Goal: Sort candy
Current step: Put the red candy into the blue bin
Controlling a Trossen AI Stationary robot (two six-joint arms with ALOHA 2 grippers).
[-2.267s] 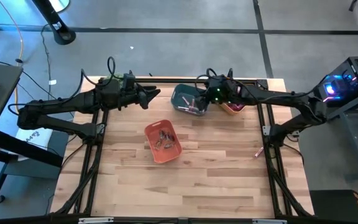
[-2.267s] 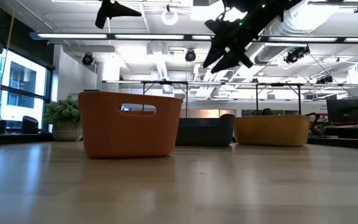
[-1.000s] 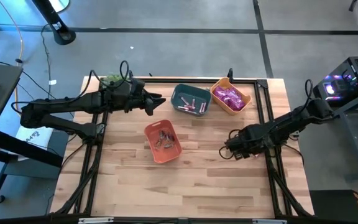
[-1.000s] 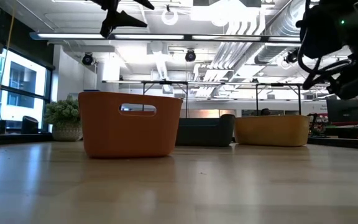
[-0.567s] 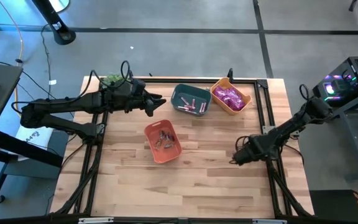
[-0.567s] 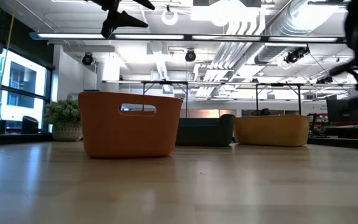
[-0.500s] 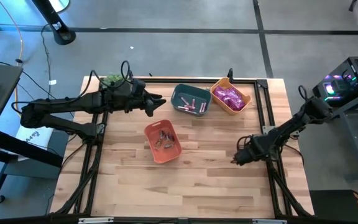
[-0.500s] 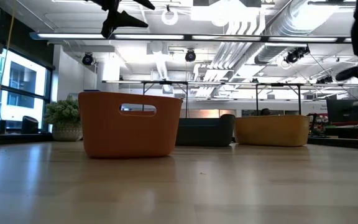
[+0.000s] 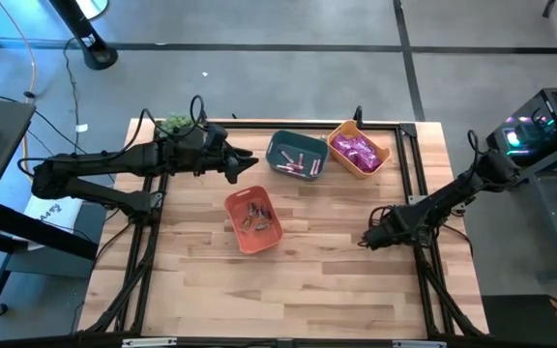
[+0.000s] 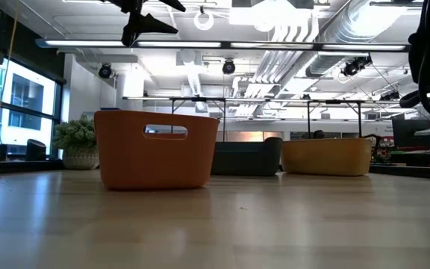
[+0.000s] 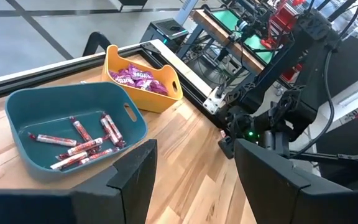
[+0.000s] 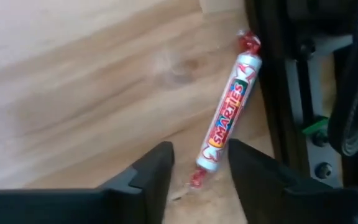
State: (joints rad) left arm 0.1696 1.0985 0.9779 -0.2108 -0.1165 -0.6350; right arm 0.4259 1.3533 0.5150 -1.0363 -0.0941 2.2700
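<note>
- The right tool (image 12: 194,168), released, sits low over a Smarties roll (image 12: 229,124) on the surface (image 9: 337,280).
- The left tool (image 9: 248,158), released and empty, hangs beside the teal bin (image 9: 296,155).

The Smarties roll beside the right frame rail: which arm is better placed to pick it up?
The right. Its gripper hangs open directly over the Smarties roll, while the left gripper waits far away beside the teal bin.

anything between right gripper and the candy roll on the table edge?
Nothing: in the right wrist view the candy roll lies on bare wood just ahead of the open right gripper.
</note>
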